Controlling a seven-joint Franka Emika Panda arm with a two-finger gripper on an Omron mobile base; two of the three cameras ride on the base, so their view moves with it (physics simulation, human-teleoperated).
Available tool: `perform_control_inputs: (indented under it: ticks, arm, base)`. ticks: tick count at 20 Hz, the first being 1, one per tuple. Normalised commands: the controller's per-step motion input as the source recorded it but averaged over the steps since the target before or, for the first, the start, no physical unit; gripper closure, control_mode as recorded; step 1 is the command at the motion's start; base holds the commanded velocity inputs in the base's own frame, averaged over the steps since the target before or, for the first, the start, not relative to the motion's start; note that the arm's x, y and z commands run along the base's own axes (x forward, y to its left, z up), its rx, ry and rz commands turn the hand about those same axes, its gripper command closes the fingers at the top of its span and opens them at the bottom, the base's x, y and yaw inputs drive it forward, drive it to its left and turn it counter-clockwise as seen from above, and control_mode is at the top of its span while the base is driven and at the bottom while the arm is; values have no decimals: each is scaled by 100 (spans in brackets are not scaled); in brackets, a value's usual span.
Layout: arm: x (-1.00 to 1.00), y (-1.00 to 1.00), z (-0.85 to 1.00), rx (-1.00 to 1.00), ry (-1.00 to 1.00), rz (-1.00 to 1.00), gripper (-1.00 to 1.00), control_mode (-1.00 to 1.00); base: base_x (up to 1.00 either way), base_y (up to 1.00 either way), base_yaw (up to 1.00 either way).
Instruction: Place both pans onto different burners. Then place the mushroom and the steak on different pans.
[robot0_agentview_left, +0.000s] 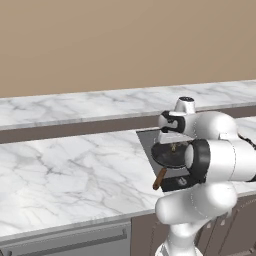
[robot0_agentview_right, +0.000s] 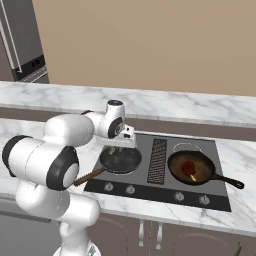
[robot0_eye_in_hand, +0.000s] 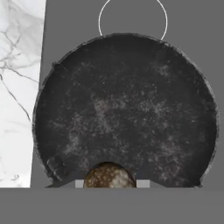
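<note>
The hand view looks straight down into the black pan, which is dark and speckled inside. At the bottom of this view, the brown mushroom sits between the two small finger tips of the end effector, which is pinching the mushroom. The mushroom is above the pan, near its rim. A thin white burner ring peeks out past the far side of the pan, on the dark grey cooktop. The white marble table shows along one side. In the right base view, the black pan rests on the left side of the cooktop, and its brown wooden handle sticks out toward the front left. The end effector hangs just over this pan. The other pan, reddish-brown inside, sits on the right side of the cooktop, with its dark handle pointing to the right. A small red steak lies in the middle of it. Another white burner ring shows behind that pan. A dark grill strip runs between the two pans, and small round knobs line the front of the cooktop. In the left base view, the black pan and its brown handle show beside the white arm.
</note>
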Motion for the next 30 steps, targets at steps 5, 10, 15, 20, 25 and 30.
perform_control_inputs:
  ticks: [5,10,15,20,25,30]
  arm:
    - [10,-2,-36,0,0,0,100,-100]
    - [4,-3,-32,0,0,0,100,-100]
    - [3,-5,-27,0,0,0,100,-100]
    - [4,-7,-21,0,0,0,100,-100]
    - [4,-6,-24,0,0,0,100,-100]
    - [5,-2,-19,0,0,0,100,-100]
  base:
    - [0,0,0]
    - [0,0,0]
    - [0,0,0]
    - [0,0,0]
    - [0,0,0]
    - [0,0,0]
